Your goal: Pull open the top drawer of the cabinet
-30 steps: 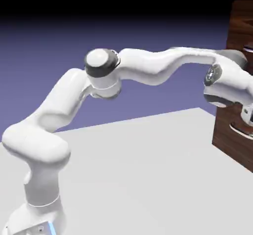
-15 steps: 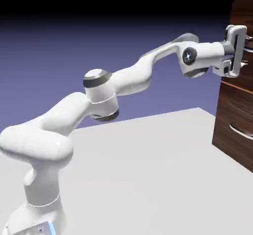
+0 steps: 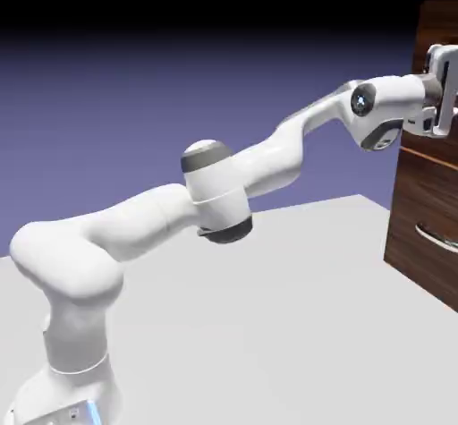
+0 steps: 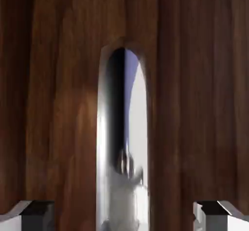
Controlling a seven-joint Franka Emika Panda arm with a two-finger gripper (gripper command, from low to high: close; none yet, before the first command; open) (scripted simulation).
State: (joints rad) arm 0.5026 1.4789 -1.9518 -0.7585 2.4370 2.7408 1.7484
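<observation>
Up close, the top drawer [image 4: 194,79] handle [image 4: 124,142] sits between the fingers [image 4: 34,214].

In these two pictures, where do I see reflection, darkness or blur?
Hand view: the silver handle mirrors white and violet in a slightly soft image, and the glossy wood of the top drawer fills the frame. Exterior view: the backdrop fades to black at the top, and the cabinet is cut by the right edge.

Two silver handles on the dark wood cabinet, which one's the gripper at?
The upper silver bar handle, on the top drawer, level with the gripper. The lower curved silver handle hangs free well below.
</observation>
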